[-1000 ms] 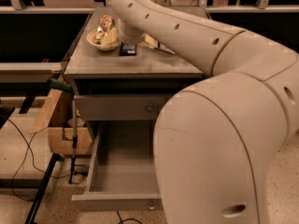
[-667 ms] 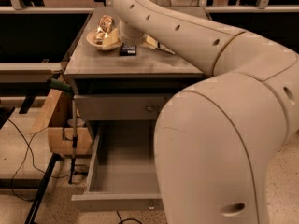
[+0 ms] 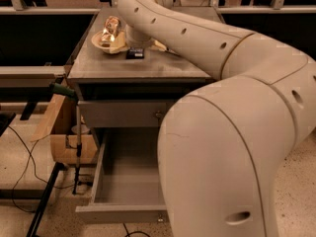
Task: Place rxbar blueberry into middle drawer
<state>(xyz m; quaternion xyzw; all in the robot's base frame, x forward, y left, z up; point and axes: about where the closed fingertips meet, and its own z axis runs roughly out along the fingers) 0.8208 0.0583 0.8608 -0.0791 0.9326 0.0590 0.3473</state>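
The rxbar blueberry (image 3: 135, 54), a small dark packet, lies on the grey cabinet top (image 3: 148, 69) just right of a plate. My gripper (image 3: 134, 46) is at the end of the cream arm, directly over the bar and mostly hidden by the wrist. The middle drawer (image 3: 101, 168) is pulled out below the cabinet, a wide shallow grey tray with nothing showing inside. My arm's big elbow covers its right half.
A cream plate (image 3: 101, 44) with a shiny gold foil packet (image 3: 110, 30) sits at the top's back left. A shut drawer front with a knob (image 3: 158, 115) is above the open drawer. A cardboard box (image 3: 69, 147), a pole and cables stand at the left.
The arm has shifted very slightly to the left over the bar. The bar, plate and drawer have not moved.
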